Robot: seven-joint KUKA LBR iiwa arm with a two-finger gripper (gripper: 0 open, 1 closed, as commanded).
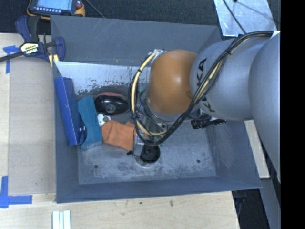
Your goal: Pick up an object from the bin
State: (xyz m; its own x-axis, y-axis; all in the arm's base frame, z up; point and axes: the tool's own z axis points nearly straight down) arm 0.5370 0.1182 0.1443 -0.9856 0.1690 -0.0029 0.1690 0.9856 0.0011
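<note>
My gripper (144,148) is low over the bin floor near the middle, under the arm's wrist. Its left side touches or nearly touches the right end of an orange-brown soft piece (117,134) lying on the floor. A black round part (150,153) sits right at the gripper's tip; I cannot tell whether it is a loose thing or part of the gripper. Just behind the orange piece lies a black rounded thing like a computer mouse (112,103), partly hidden by the wrist cables.
A teal block (90,121) lies left of the orange piece, with a small white bit (101,119) between them. A long blue flat bar (65,110) leans along the bin's left wall. The arm covers the back part of the bin's right half.
</note>
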